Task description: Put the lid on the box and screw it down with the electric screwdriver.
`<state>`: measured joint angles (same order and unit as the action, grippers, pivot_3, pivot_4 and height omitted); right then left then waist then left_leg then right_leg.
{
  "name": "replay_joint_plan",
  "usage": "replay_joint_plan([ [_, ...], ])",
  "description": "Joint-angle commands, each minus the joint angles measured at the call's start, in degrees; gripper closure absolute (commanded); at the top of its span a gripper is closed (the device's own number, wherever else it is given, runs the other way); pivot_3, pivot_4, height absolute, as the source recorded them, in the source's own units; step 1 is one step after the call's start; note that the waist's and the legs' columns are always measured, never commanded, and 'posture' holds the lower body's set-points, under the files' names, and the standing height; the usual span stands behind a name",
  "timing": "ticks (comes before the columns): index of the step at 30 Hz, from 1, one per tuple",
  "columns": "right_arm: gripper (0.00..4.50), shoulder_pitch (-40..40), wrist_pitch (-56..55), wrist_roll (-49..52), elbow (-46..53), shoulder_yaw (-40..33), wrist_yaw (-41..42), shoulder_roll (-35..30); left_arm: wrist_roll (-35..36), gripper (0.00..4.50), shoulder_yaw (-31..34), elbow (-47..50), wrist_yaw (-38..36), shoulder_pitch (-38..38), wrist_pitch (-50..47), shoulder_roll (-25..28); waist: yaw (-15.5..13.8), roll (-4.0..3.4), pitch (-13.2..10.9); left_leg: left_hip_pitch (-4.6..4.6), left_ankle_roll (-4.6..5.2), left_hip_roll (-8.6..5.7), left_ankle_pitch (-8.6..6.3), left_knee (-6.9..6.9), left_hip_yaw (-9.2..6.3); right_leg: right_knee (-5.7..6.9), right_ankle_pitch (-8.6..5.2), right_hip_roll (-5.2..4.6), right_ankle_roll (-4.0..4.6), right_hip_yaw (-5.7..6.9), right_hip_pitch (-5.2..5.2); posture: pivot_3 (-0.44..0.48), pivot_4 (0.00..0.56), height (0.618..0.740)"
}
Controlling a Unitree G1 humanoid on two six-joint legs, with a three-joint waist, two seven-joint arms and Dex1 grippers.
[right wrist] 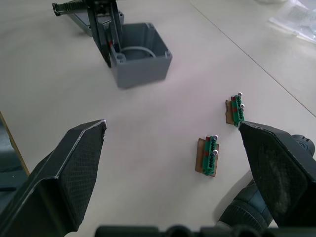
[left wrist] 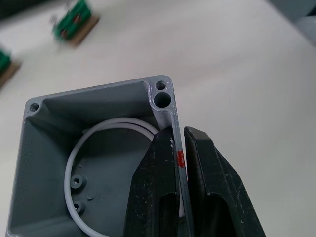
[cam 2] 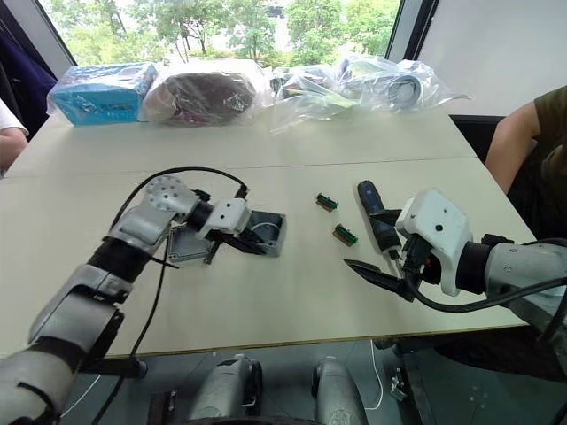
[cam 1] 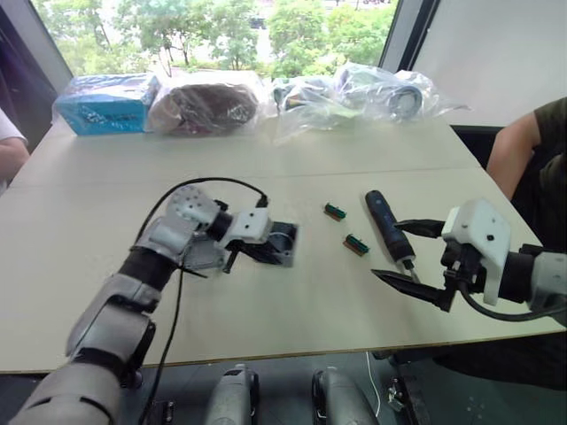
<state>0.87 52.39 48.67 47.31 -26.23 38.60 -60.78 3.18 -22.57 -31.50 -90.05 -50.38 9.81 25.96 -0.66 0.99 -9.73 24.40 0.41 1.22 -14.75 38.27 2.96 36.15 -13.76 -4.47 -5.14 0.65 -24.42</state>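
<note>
No legible writing. One box (left wrist: 94, 163), wall pinched by my left gripper (left wrist: 180, 163); right gripper (right wrist: 177, 163) spread; two green blocks (right wrist: 208, 155); one electric screwdriver (cam 1: 388, 227).

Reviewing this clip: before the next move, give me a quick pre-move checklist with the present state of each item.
1. Box held: ok. The left gripper is shut on one wall of the grey box, one finger inside, one outside.
2. Box open side up: ok; the whitish ring lies inside.
3. Lid on the box: not ok. The lid lies flat on the table beside it.
4. Right gripper free: ok; jaws wide open, holding nothing.
5. Electric screwdriver reachable: ok; it lies on the table below the open jaws.
6. Path clear: cannot tell; two small green blocks lie between the screwdriver and the box.
</note>
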Motion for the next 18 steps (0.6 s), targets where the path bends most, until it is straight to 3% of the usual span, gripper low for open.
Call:
replay_joint_plan([
  [1, 0.0, 0.11, 0.65, 1.51, 2.36, -3.43, -1.1, -0.36, -1.45, 4.45, -1.69, -6.26, -2.3, -3.9, 7.53, -2.26, -0.02, 0.0, 0.0, -0.01, 0.01, 0.0, -0.01, 0.0, 0.0, 0.01, 0.01, 0.01, -0.02, 0.0, 0.0, 0.0, 0.15, 0.74],
  [13, 0.0, -1.08, 2.25, 3.48, 4.08, -5.4, -3.59, -0.2, -4.24, 4.45, -4.36, -18.31, -2.45, -8.58, 16.6, -5.28, -0.18, 0.01, 0.0, 0.0, 0.04, 0.01, -0.02, 0.02, -0.06, 0.02, 0.05, 0.0, -0.08, 0.0, 0.01, 0.0, 0.15, 0.74],
  [18, 0.0, -1.15, 1.91, 3.72, 3.85, -4.98, -3.97, -0.39, -2.49, 2.96, -4.34, -16.71, -2.45, -8.72, 13.29, -4.86, -0.09, 0.01, 0.0, 0.01, 0.04, 0.01, -0.02, 0.02, -0.06, 0.02, 0.06, 0.0, -0.1, 0.0, 0.02, 0.0, 0.15, 0.74],
])
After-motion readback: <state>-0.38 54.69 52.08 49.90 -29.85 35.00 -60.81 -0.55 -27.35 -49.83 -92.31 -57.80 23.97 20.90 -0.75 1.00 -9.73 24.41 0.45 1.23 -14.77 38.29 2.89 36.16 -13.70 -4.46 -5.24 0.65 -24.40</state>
